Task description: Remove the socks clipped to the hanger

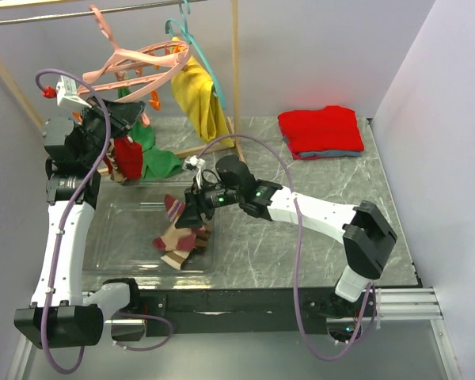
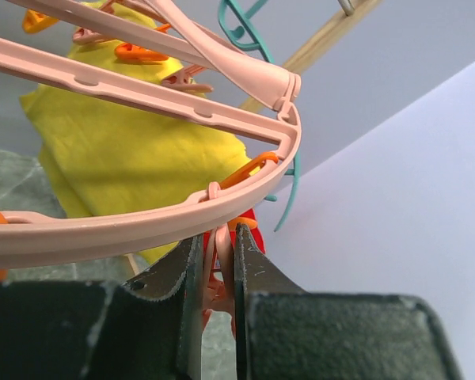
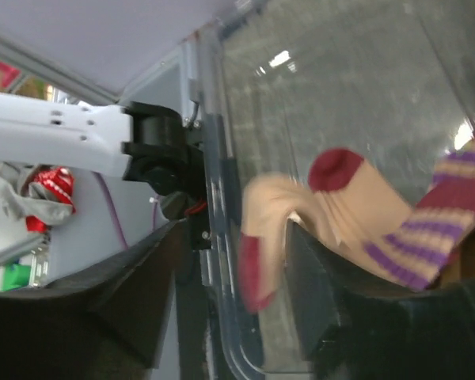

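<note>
Your left hand point(image 2: 217, 245) is pinching a clip point(image 2: 218, 273) under the rim of the pink hanger point(image 2: 142, 226), with a red sock point(image 1: 128, 156) hanging just below. Your right hand point(image 3: 236, 237) is hovering spread over the clear bin point(image 1: 111, 237) on the desk point(image 1: 301, 229), a beige sock point(image 3: 273, 206) between its fingers point(image 3: 317, 301) and other socks point(image 1: 178, 237) lying in the bin.

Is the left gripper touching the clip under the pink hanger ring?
Touching. The left wrist view shows both fingers of the left gripper pressed against the pink clip under the hanger, with no gap on either side.
</note>
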### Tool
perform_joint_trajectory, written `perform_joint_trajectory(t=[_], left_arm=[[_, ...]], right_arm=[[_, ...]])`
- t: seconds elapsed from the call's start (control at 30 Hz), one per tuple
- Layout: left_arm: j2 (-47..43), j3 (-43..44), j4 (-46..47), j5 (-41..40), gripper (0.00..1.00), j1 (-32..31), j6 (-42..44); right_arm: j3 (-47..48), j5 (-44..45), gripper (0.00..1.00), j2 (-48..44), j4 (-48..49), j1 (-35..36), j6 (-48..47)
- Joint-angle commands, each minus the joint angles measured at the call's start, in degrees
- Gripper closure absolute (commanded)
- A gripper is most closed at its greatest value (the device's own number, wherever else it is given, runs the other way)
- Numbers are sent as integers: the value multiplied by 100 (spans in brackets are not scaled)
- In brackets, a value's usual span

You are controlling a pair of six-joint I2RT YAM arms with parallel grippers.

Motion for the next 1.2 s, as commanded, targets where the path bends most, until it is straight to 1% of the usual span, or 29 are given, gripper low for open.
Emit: perform_joint_trajectory(t=[0.0,0.03,0.07,0.1,0.13,0.2,0.23,0.27,0.37,0.4,0.47,0.5,0.57,0.6,0.67,0.7,0.77,0.8,0.87,0.9,0.93,0.97,1.07,1.17], left_arm=[[18,252,576,413,87,-19,-217],[19,252,637,422,87,-10,-243],[19,261,655,448,87,-10,-252],[19,243,690,475,87,-10,-269],[19,235,734,492,87,-10,-322],[-8,173,848,528,87,-10,-366],[-8,147,892,554,87,-10,-401],[-17,94,936,563,87,-10,-419],[-60,24,972,598,86,-10,-463],[-87,32,954,589,87,-10,-445],[-87,41,884,554,86,-19,-402],[-96,59,832,545,86,-10,-384],[-113,59,796,493,86,-10,-349],[-122,50,778,458,86,-10,-331],[-131,67,717,396,86,-10,-279],[-131,59,708,370,86,-10,-270],[-113,33,717,352,86,-10,-287],[-105,24,725,352,85,-10,-305],[-61,24,699,378,86,-2,-313],[-61,24,699,396,86,-10,-322],[-43,41,664,405,86,-10,-314],[-43,50,638,387,85,-10,-305],[-78,59,550,300,85,-10,-226],[-113,6,558,264,85,-10,-225]], right_arm=[[200,355,24,-126,-198,50,-132],[191,530,16,-153,-242,50,-177],[226,619,15,-170,-321,58,-229],[244,724,9,-205,-391,50,-334],[270,838,6,-206,-383,41,-379],[410,1041,4,-162,-594,50,-554],[463,1146,1,-127,-586,32,-607],[542,1382,0,-92,-542,32,-660],[342,1822,0,-12,325,41,-731],[280,1867,0,40,946,32,-748],[366,1911,0,180,1346,41,-853],[445,1973,0,390,1696,32,-915],[786,2061,0,681,1919,32,-1047],[910,2035,0,978,2163,32,-1195],[1087,2122,0,1261,2585,32,-1363],[1122,2149,0,1584,3144,23,-1416],[1315,2114,0,1920,3613,15,-1582],[1447,2070,0,2278,3851,14,-1583],[1991,2175,0,2632,3827,6,-1514],[2193,2228,0,2973,3696,6,-1487],[2499,2150,0,3124,3669,-3,-1443],[2598,2088,0,3326,3694,-21,-1304],[2713,2044,0,3555,4211,-21,-1144],[3020,2087,0,3784,4083,-29,-1100]])
